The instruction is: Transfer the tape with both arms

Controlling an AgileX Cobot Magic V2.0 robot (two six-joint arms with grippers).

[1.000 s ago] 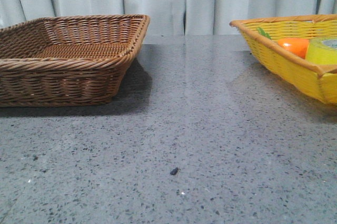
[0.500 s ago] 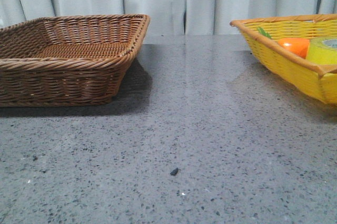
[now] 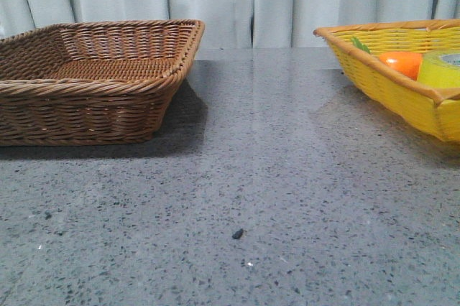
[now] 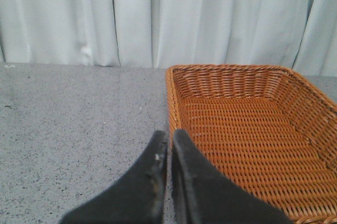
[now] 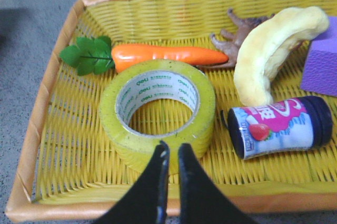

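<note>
Nearest in the right wrist view, the right gripper [image 5: 169, 153] hangs just short of the tape [image 5: 157, 114], its fingers nearly together with only a thin slit between them. The left gripper [image 4: 168, 139] is likewise pressed almost closed, poised at the near corner of the brown basket [image 4: 295, 129], which holds nothing visible. Neither grips anything, so this looks like the very start: the reach for the roll has not yet become a grasp.

The tape lies flat in the yellow basket [image 5: 47, 92], core upward, just beside the carrot [image 5: 163, 54]; a banana [image 5: 274, 45] and a small bottle [image 5: 281, 126] lie on its other side. The next move probably calls for the right fingers to spread and straddle the roll's wall, one inside the core.

From the front, no arm appears above the desk [image 3: 251, 177], and the tape [image 3: 440, 69] is cut off by the frame's edge. A purple block [image 5: 321, 61] is also only partly in view, and the brownish thing behind the banana is hard to identify.
</note>
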